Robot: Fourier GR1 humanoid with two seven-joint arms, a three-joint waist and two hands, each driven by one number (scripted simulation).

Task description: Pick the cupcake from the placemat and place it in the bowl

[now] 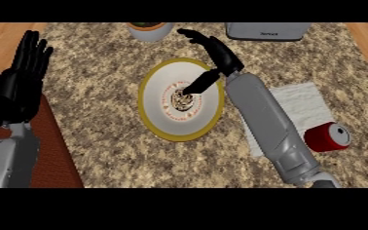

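The cupcake [183, 100] sits in the middle of the white bowl with a yellow rim [147, 80], at the counter's centre. My right hand [223, 57] hovers over the bowl's far right edge. It is open, with its fingers stretched toward the back left and its thumb [203, 82] pointing down at the cupcake's top. I cannot tell whether the thumb tip touches the cupcake. The white placemat [305, 102] lies to the right of the bowl, partly hidden under my right forearm, with only a red can on its visible part. My left hand [22, 85] rests open at the left edge, fingers up.
A red can [327, 137] stands upright at the placemat's near right corner. A white pot with a plant [149, 30] stands at the back, left of a grey appliance [267, 30]. A dark red strip [54, 151] runs along the left.
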